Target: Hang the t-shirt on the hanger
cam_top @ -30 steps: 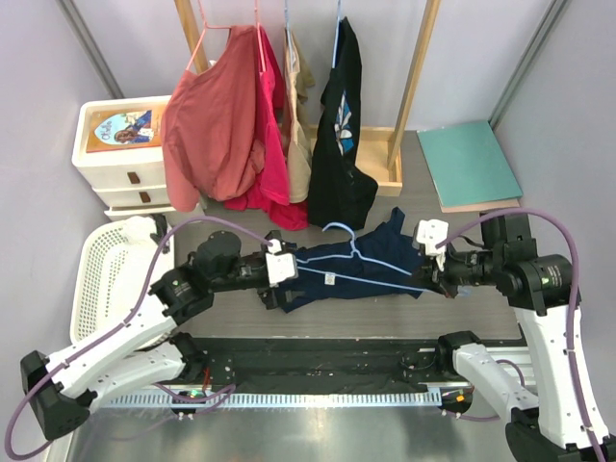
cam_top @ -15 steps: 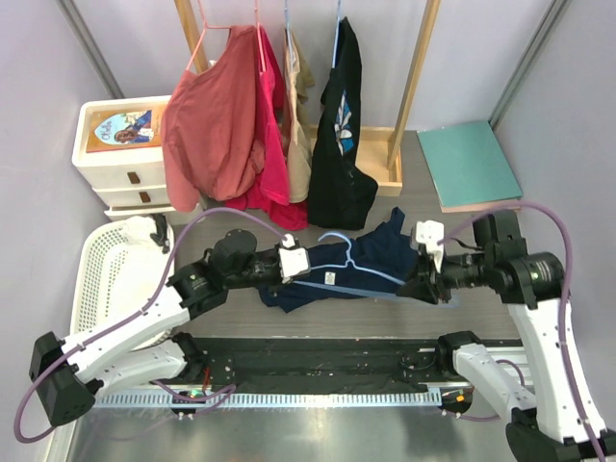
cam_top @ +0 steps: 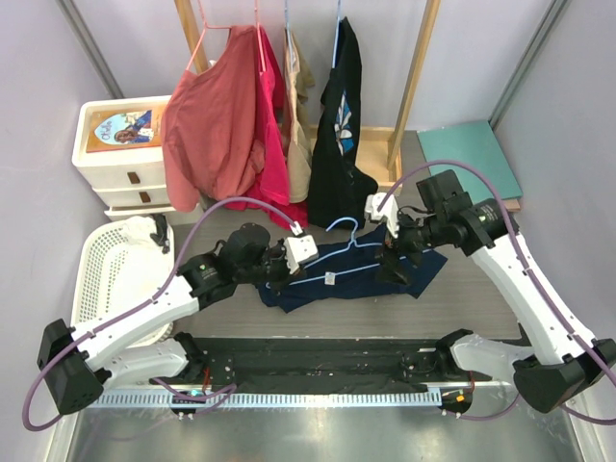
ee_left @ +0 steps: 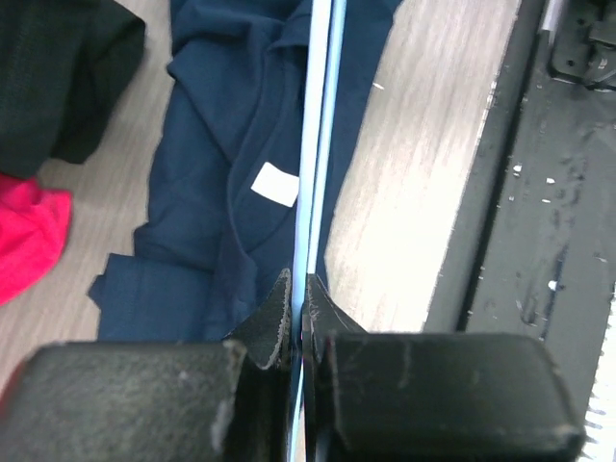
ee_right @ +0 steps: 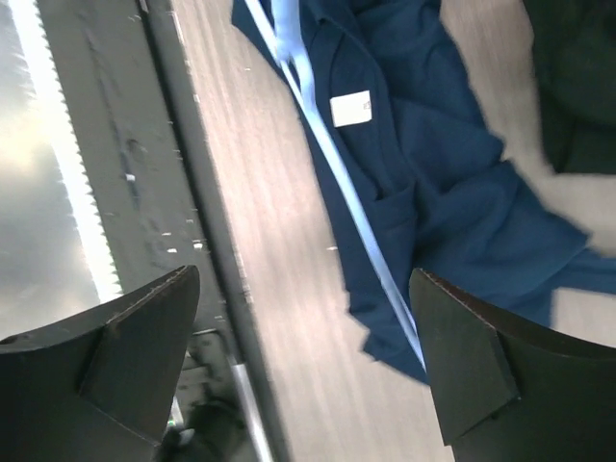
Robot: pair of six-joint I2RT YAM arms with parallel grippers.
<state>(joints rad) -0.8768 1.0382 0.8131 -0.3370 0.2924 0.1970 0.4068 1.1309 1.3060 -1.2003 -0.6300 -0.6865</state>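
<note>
Left gripper (ee_left: 296,289) was clamped on the hanger (ee_left: 318,144), its fingers pressed together with only the thin light-blue wire between them. From that grip the wire ran straight away from the fingers and over the t-shirt (cam_top: 366,274), which lay crumpled on the table (cam_top: 462,298). In the top view the hanger's long axis ran left to right across the table, from the left gripper toward the right gripper (ee_right: 303,279). The right gripper was spread wide and held nothing. It hovered above the right-hand part of the t-shirt, with the wire passing diagonally below the gap between its fingers. The white tag (ee_left: 275,183) marking the neck lay just beside the wire, between the two grippers and nearer the left one. Judgement: the hanger appeared to lie on top of the cloth rather than inside it, so the task was at an early stage. The free right gripper was the one available to take the cloth near the neck, which lay to its left along the wire.
</note>
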